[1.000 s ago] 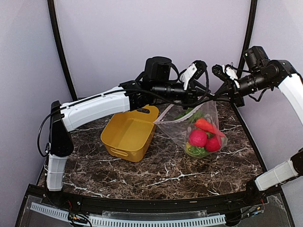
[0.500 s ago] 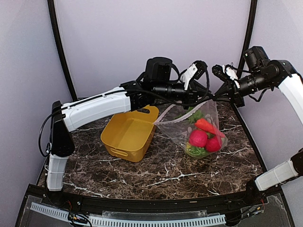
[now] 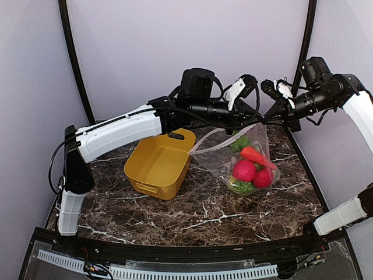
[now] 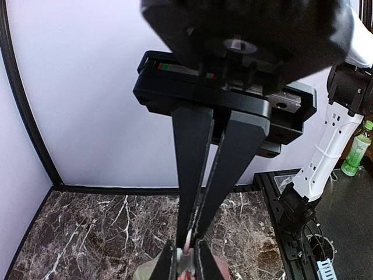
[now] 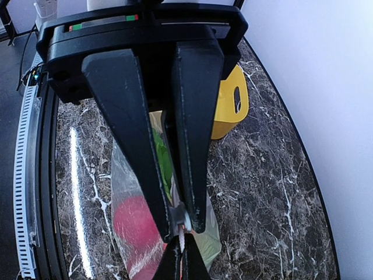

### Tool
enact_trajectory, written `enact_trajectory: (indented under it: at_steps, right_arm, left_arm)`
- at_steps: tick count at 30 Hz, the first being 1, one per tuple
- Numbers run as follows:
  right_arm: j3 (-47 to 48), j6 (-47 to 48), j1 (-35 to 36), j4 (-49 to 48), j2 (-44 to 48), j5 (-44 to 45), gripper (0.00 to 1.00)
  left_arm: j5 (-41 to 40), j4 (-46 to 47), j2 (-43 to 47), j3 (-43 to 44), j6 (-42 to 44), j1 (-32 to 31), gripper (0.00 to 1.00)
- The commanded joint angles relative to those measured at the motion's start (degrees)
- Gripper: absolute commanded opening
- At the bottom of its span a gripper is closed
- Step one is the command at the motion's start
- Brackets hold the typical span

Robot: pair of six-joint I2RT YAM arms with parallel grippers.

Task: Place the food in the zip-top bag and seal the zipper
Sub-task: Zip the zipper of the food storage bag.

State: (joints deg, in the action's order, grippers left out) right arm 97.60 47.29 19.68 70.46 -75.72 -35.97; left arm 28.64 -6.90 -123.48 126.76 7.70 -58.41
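Hanging clear zip-top bag [image 3: 217, 156], colourful food [image 3: 245, 170] inside, left hand [image 4: 187, 245], right hand [image 5: 180, 224] clamped on zipper [image 4: 187, 258]

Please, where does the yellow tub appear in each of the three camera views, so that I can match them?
Top external: yellow tub left of centre, on the marble table.
Left wrist: not in it.
Right wrist: yellow tub right of centre, upper half.
Shared landmark: the marble table, seen in all three.
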Motion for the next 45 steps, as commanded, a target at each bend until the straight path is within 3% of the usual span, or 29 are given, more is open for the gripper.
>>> enact_trajectory:
  at_steps: [1, 8, 17, 31, 37, 45]
  right_arm:
    - [0.03, -0.75, 0.53, -2.59, 0.71, -0.47, 0.00]
    - [1.85, 0.08, -2.37, -2.83, 0.80, 0.06, 0.00]
    - [3.64, 0.74, -9.91, -2.75, -0.28, -4.05, 0.00]
    - [1.36, 1.32, -17.85, -5.76, -2.27, -6.33, 0.00]
    - [1.02, 1.02, -19.03, -6.63, -2.91, -6.71, 0.00]
    - [0.23, -0.12, -19.15, -7.74, -3.31, -7.62, 0.00]
  left_arm:
    - [-1.97, -5.20, -0.36, 2.56, 0.97, -0.12, 0.01]
    - [0.86, -7.76, -0.28, 4.56, -3.52, 1.47, 0.01]
    - [0.43, -13.13, 2.09, 1.43, -0.74, 3.94, 0.01]
    - [-3.27, -8.85, 13.82, -18.36, 1.75, 6.33, 0.01]
    - [-4.14, -5.72, 19.66, -28.99, 1.04, 7.84, 0.01]
    - [-6.29, -4.06, 23.30, -36.23, 1.63, 8.25, 0.01]
